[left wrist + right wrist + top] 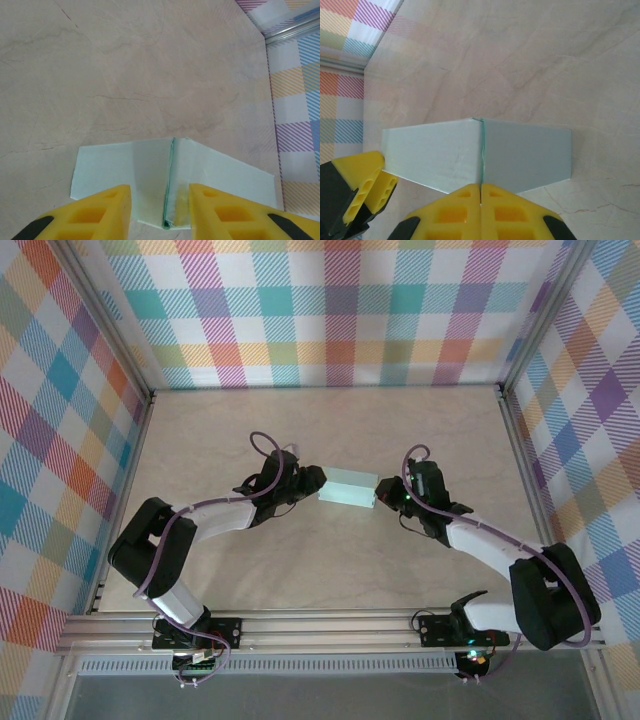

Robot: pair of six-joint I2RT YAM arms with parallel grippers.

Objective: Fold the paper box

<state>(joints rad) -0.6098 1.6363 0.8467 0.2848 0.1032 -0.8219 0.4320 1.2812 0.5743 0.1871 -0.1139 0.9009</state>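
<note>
right gripper [480, 187] pinching paper box [525, 155] fold; left gripper [159, 191] spread, straddling box ridge.

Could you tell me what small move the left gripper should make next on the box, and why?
Probably close the left gripper on the box. Its jaws stand apart on either side of the raised crease, while the right gripper looks pinched shut on the box's crease, so closing the left one would likely sharpen the fold.
</note>
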